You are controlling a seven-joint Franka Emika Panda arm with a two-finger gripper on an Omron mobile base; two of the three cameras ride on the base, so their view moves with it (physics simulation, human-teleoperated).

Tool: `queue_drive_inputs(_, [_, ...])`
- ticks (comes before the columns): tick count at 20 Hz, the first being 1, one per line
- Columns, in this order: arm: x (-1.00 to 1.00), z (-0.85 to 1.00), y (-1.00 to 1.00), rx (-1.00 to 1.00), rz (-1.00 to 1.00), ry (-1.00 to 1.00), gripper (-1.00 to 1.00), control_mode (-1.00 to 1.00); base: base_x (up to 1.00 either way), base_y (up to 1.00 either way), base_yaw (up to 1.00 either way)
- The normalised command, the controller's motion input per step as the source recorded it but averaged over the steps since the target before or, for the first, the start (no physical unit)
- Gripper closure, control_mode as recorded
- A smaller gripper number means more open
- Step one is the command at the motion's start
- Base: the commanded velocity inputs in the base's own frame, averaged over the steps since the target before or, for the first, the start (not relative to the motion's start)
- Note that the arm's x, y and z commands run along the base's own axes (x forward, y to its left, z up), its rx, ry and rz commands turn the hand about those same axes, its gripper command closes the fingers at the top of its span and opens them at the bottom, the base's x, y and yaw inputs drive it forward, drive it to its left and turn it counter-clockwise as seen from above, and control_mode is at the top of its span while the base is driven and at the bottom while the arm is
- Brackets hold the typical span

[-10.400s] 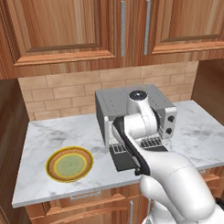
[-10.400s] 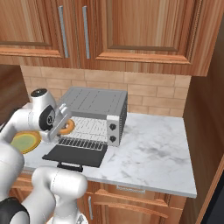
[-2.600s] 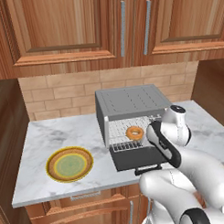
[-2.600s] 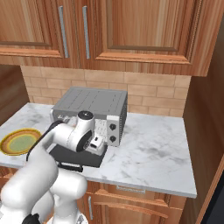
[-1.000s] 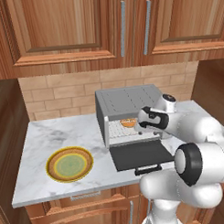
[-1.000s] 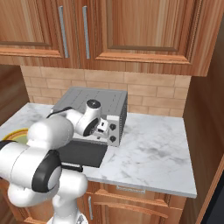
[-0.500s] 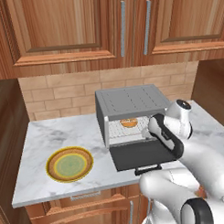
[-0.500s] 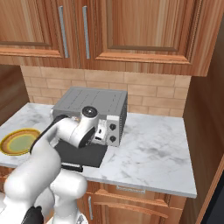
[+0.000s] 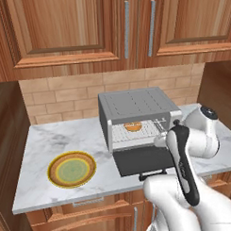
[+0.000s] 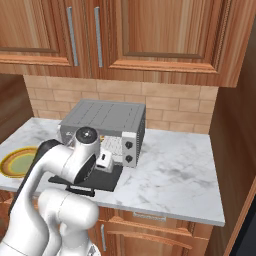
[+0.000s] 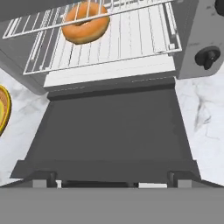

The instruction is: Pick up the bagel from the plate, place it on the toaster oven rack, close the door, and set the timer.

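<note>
At the left of the marble desk (image 9: 47,138), in the left base view, the plate (image 9: 72,169) lies flat with its yellow rim, brown and orange rings and green centre bare, well apart from the toaster oven (image 9: 136,117) that stands mid-desk against the brick wall (image 9: 60,98). Inside the oven's cavity the bagel (image 9: 133,126) rests on the toaster oven rack (image 9: 137,131), toward the back and a little left of centre; from the hand view the bagel (image 11: 85,22) lies at the upper left of the wire grid (image 11: 131,39). The door (image 9: 143,160) is folded down flat in front of the cavity, its dark inner face up and its black bar handle along the near edge; in the hand view the door (image 11: 109,131) lies just below the rack, and a yellow sliver of the plate (image 11: 3,113) shows at the left edge. To the right of the cavity sits the oven's control panel with a dark knob (image 11: 207,56). Further right, the white arm curves up over the desk with the hand at the oven's right front corner, above the near right part of the open door. In the right base view the claw (image 10: 105,161) hangs over the door (image 10: 102,181) just left of the panel's knobs (image 10: 130,151), its fingers spread apart and holding nothing. Wooden cabinets (image 9: 86,29) hang above the oven.
</note>
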Motion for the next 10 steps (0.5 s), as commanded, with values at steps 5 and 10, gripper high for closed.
queue_drive_inputs(5, [-0.26,0.23,-0.16,0.11,-0.02,0.14,-1.0,-1.0,0.0,0.0,0.0])
queue_drive_inputs(10, [-0.13,-0.01,-0.24,0.14,-0.09,0.08,-1.0,-1.0,0.0,0.0,0.0])
